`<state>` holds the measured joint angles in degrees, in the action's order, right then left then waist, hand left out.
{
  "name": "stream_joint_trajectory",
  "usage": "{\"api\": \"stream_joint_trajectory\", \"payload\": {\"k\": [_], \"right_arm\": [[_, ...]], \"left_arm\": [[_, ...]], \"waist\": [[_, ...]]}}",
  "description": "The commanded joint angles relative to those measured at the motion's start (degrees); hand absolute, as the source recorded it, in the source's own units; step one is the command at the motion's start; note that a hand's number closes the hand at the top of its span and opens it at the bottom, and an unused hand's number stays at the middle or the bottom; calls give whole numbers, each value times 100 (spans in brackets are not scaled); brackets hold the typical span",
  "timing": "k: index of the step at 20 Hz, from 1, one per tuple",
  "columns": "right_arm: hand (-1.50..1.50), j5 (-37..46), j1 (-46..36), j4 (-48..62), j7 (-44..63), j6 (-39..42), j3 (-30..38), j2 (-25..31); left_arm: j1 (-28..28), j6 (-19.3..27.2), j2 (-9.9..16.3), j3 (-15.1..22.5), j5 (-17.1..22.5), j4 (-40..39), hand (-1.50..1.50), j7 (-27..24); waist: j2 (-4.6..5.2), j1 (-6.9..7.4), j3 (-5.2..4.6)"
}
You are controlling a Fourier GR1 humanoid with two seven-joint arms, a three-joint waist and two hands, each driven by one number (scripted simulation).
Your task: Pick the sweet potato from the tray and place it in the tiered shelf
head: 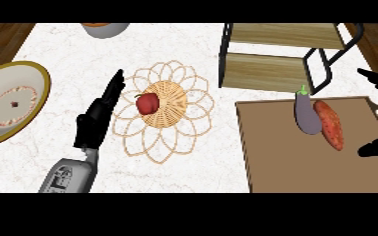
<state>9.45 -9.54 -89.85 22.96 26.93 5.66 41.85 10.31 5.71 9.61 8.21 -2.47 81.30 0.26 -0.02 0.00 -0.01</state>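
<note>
Marble counter (192,170). Shelf (284,55), 2 wooden tiers, top right. Brown tray (295,165) lower right holds sweet potato (329,125) touching eggplant (306,112). Left hand (97,117): fingers straight, holding nothing, beside woven mat (168,111) bearing red pepper (148,103). Right hand (369,149) at right edge, probably open; grip indeterminate.

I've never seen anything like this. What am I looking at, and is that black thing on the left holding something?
You are looking steeply down at a kitchen counter from the robot's head. The black shape on a grey forearm is its left robot hand, fingers straight, holding nothing. Black fingers of the right robot hand peek in at the right edge. A brown tray carries the orange sweet potato beside a purple eggplant. Behind it stands the tiered shelf. A red pepper sits on a woven mat.
</note>
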Motion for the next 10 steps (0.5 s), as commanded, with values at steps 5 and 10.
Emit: {"api": "stream_joint_trajectory", "payload": {"k": [5, 10], "right_arm": [[-150, 751, 148, 448, -561, 147, 190, -325], [-150, 1239, 255, 357, -612, 71, 64, -667]], "left_arm": [[-244, -221, -70, -156, -146, 97, 0, -126], [188, -263, -269, -354, -140, -294, 0, -34]], "waist": [[2, -1, 2], [3, -13, 2]]}}
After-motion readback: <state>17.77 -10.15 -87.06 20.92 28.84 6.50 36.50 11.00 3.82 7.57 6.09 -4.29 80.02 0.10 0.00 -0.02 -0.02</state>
